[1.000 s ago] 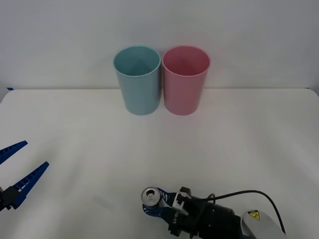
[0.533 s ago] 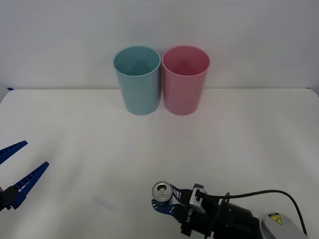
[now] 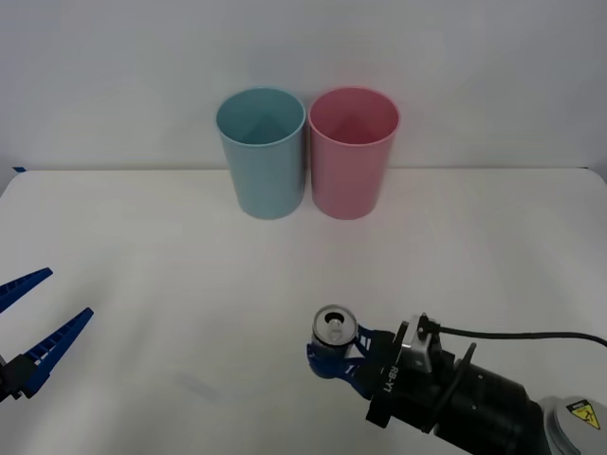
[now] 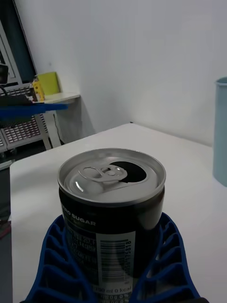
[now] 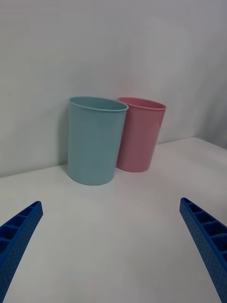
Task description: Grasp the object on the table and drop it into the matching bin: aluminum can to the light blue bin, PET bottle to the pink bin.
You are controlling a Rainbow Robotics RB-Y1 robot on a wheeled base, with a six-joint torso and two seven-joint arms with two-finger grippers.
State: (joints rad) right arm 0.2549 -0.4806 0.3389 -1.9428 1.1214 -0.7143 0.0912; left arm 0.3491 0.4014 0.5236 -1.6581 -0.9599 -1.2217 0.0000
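Two bins (image 3: 261,152) stand well beyond the right claw's (image 3: 337,360) can (image 3: 334,331).

In the right wrist view the blue fingers (image 4: 168,255) cover the lower sides of the aluminum can (image 4: 112,208), its base runs off the picture's edge, and the small print on its label is too fine to read. The light blue bin (image 4: 220,132) is cut by that view's edge to a narrow strip. In the front view the left gripper (image 3: 33,327) is cut off at the frame's edge, and in the left wrist view the light blue bin (image 3: 263,152) hides part of the pink bin's (image 3: 353,152) side.
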